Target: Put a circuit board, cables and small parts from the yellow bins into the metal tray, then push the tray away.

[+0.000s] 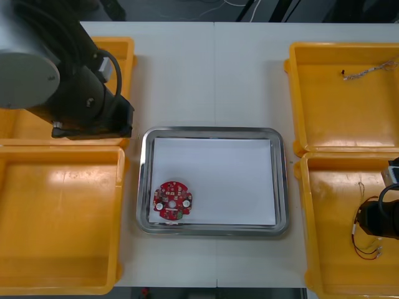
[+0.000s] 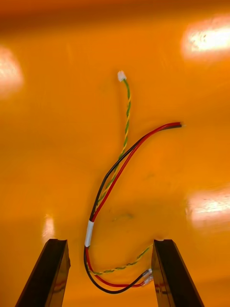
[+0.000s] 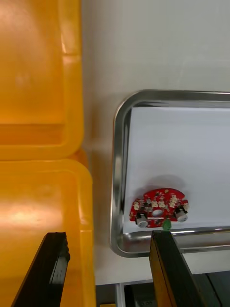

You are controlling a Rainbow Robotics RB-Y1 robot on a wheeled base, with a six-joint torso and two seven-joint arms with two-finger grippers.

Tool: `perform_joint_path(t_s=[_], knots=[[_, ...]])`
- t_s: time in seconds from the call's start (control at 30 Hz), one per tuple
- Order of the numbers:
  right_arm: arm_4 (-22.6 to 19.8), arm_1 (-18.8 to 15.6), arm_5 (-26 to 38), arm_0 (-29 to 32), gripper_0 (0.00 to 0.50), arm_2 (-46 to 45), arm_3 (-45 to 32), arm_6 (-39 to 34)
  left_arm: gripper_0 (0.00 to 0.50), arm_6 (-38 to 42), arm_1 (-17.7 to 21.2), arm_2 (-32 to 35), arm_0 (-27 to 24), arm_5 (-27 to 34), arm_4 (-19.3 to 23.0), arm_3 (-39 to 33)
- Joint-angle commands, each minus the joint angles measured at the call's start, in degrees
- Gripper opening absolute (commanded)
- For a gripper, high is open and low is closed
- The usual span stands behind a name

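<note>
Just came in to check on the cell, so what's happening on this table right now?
The right gripper, open, is down in the near right yellow bin, straddling one end of a red, black and yellow cable but not yet closed on it. One red circuit board already lies in the metal tray, at its near left corner. The left gripper hangs open over the rim of a left yellow bin, beside the tray.

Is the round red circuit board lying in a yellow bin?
No, the round red circuit board lies on the white inside of the metal tray.
</note>
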Motion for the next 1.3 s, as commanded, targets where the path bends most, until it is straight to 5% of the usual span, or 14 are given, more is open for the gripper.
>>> perform_joint_path(t_s=[0.03,0.67,1.07,1.3], knots=[[0.7,2.9,-2.8,1.7,0.500,0.6,2.0,0.1,0.500,-3.4,2.4,4.3,0.1,1.6,-0.6,4.6],[2.5,4.0,-10.7,4.8,0.500,2.7,5.0,-0.2,0.500,-25.9,2.4,14.6,0.1,-1.1,-9.0,22.5],[4.5,6.3,-11.5,5.0,0.500,3.5,5.0,-0.6,0.500,-41.1,2.3,15.0,-0.4,-11.2,-10.1,31.9],[5.0,6.6,-11.9,5.7,0.500,3.7,5.0,-0.5,0.500,-50.1,0.9,15.1,-3.7,-11.6,-10.1,38.6]])
